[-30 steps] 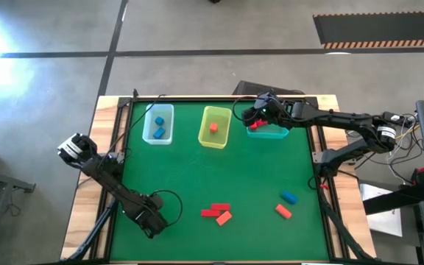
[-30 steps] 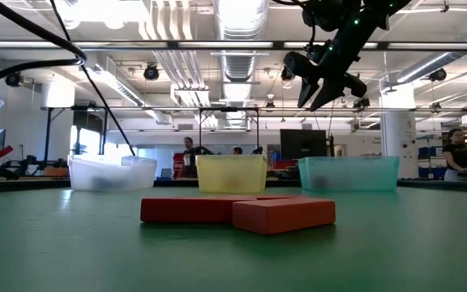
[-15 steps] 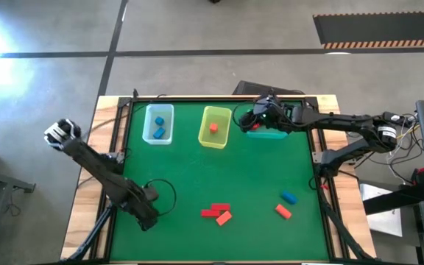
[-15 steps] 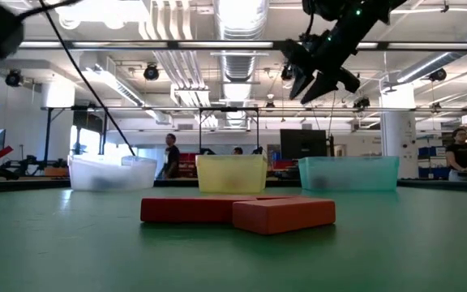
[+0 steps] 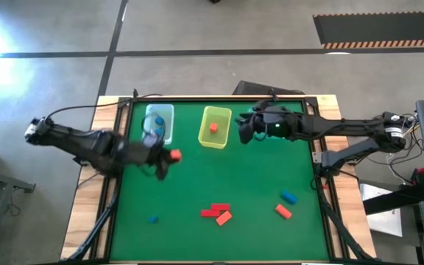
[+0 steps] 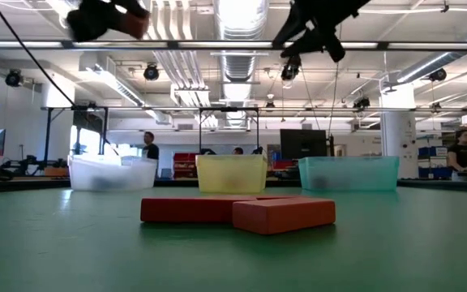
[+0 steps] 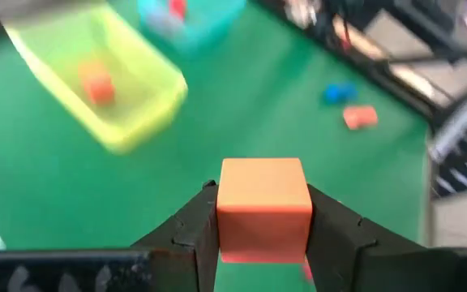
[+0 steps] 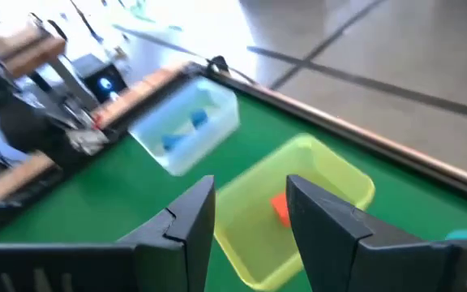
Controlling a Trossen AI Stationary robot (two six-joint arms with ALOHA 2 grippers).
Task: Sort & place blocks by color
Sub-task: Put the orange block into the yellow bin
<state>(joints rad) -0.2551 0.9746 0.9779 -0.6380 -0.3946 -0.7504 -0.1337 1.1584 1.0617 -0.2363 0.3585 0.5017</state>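
My left gripper (image 5: 166, 157) hangs high over the table's left half, in front of the clear bin (image 5: 160, 118), and is shut on an orange cube (image 7: 264, 207). My right gripper (image 5: 246, 129) stands open and holds nothing, raised beside the yellow bin (image 5: 214, 140); its arm hides the teal bin in the high view. On the mat lie two red blocks (image 5: 215, 211), two orange blocks (image 5: 224, 218) (image 5: 283, 212), and two blue blocks (image 5: 289, 197) (image 5: 153, 218). One orange block (image 5: 213, 127) lies in the yellow bin, and blue blocks (image 8: 183, 134) lie in the clear bin. My left gripper pinches the orange cube by two opposite side faces (image 7: 224, 212) between its two fingers. The fingers come from the table's left, slanting down. The cube sits level in the hold, lifted well clear of the mat.
The three bins stand in a row along the far edge; the teal bin (image 7: 193, 20) holds a red block (image 7: 175, 8). The loose blocks lie near the front edge, at the left, middle and right. Green mat (image 5: 219, 173) lies bare between the bins and these blocks. People stand in the room beyond.
My left gripper has risen from the table's near left corner and swung toward the far edge, tipping from pointing down toward level, carrying the orange cube up. A small blue block now shows where it was. My right gripper has moved left from the teal bin toward the yellow bin.
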